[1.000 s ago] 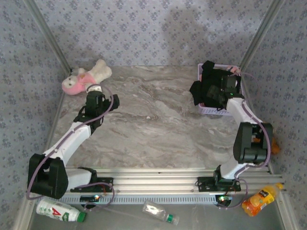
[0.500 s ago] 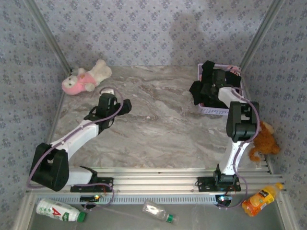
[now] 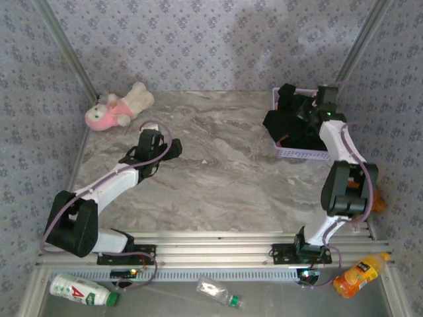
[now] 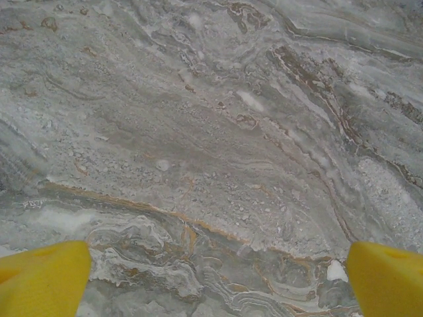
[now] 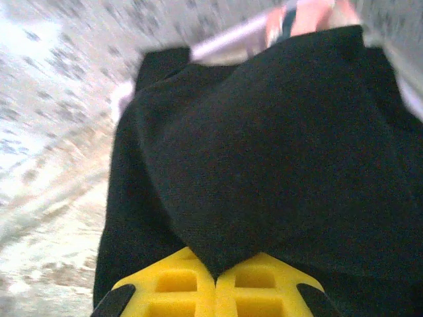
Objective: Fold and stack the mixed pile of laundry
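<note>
Black T-shirt (image 3: 289,123) lies heaped in the lavender mesh basket (image 3: 301,154) at the upper right of the overhead view, with one dark fold spilling over the basket's left rim toward the marbled desk (image 3: 218,178). We see the right arm (image 3: 338,142) reaching up over the basket from the lower right, and the right jaws are lifting the dark cloth there. In the right wrist view the two yellow fingers (image 5: 178,284) meet at the bottom centre, pressed together with a peak of the black T-shirt (image 5: 277,145) pinched between them. At the top edge of that frame a strip of the basket (image 5: 225,41) rim shows, and beside it a scrap of the pink garment (image 5: 310,14), too blurred for us to read its print. The left arm (image 3: 112,181) stretches from the lower left toward the middle left of the desk, well apart from the basket. The left jaws stand wide open and hold nothing: in the left wrist view one yellow finger (image 4: 39,277) sits in each bottom corner, with bare desk (image 4: 211,132) between them. A pink-and-white plush toy (image 3: 117,107) lies at the upper left of the desk.
</note>
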Robot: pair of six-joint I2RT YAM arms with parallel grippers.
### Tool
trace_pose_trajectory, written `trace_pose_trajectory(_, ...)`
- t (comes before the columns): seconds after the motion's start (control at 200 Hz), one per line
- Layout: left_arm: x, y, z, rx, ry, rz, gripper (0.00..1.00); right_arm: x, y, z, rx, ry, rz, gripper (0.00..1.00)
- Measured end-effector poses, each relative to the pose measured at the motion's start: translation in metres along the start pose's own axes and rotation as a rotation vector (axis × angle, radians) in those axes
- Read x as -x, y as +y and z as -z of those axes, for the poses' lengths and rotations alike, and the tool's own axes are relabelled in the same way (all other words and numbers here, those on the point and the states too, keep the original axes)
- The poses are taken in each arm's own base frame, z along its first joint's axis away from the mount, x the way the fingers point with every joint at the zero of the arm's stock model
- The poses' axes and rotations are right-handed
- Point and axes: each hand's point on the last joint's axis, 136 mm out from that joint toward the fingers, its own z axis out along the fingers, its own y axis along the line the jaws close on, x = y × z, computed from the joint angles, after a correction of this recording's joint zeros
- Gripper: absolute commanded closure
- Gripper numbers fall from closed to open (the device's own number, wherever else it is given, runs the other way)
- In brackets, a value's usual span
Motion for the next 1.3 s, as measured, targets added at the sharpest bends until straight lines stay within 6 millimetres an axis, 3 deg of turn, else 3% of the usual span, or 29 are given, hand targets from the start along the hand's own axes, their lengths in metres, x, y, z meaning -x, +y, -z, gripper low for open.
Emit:
trace_pose_trajectory(0.235, 0.0, -0.005, -0.008, -0.01, 0.019, 0.01, 0.0, 0.052, 0.045, 0.076, 0.147, -0.156, 0.04, 1.0)
trace_pose_trajectory(0.325, 0.002, -0.009, -0.01, -0.02, 0.021, 0.017, 0.0, 0.072, 0.081, 0.108, 0.246, -0.211, 0.077, 1.0)
trace_pose_trajectory(0.425, 0.005, -0.013, -0.013, -0.04, 0.02, 0.029, 0.0, 0.093, 0.139, 0.155, 0.385, -0.285, 0.159, 1.0)
trace_pose_trajectory(0.52, 0.007, -0.016, -0.014, -0.056, 0.02, 0.046, 0.0, 0.103, 0.201, 0.216, 0.54, -0.365, 0.259, 1.0)
trace_pose_trajectory(0.61, 0.009, -0.015, -0.014, -0.062, 0.023, 0.064, 0.0, 0.11, 0.246, 0.28, 0.703, -0.447, 0.323, 1.0)
trace_pose_trajectory(0.715, 0.014, -0.005, -0.015, -0.048, 0.017, 0.097, 0.0, 0.117, 0.273, 0.339, 0.851, -0.522, 0.356, 1.0)
trace_pose_trajectory(0.824, 0.025, 0.01, -0.013, -0.021, -0.008, 0.144, 0.0, 0.115, 0.285, 0.361, 0.932, -0.543, 0.372, 1.0)
trace_pose_trajectory(0.869, 0.031, 0.016, -0.008, -0.011, -0.029, 0.159, 0.0, 0.11, 0.289, 0.356, 0.939, -0.53, 0.376, 1.0)
trace_pose_trajectory(0.929, 0.039, 0.026, 0.001, 0.008, -0.06, 0.181, 0.0, 0.097, 0.291, 0.332, 0.924, -0.489, 0.375, 1.0)
trace_pose_trajectory(0.994, 0.045, 0.037, 0.013, 0.032, -0.095, 0.2, 0.0, 0.077, 0.289, 0.289, 0.871, -0.417, 0.365, 1.0)
trace_pose_trajectory(1.059, 0.048, 0.043, 0.024, 0.051, -0.124, 0.208, 0.0, 0.045, 0.28, 0.228, 0.788, -0.306, 0.352, 1.0)
trace_pose_trajectory(1.099, 0.049, 0.046, 0.029, 0.063, -0.135, 0.209, 0.0, 0.02, 0.271, 0.186, 0.728, -0.23, 0.343, 0.88)
trace_pose_trajectory(1.179, 0.048, 0.051, 0.034, 0.086, -0.139, 0.208, 0.0, -0.035, 0.245, 0.106, 0.61, -0.059, 0.316, 0.46)
trace_pose_trajectory(1.254, 0.042, 0.056, 0.033, 0.112, -0.121, 0.204, 0.0, -0.089, 0.213, 0.038, 0.496, 0.116, 0.29, 0.32)
trace_pose_trajectory(1.299, 0.038, 0.058, 0.032, 0.124, -0.103, 0.199, 0.0, -0.114, 0.195, 0.011, 0.439, 0.196, 0.279, 0.28)
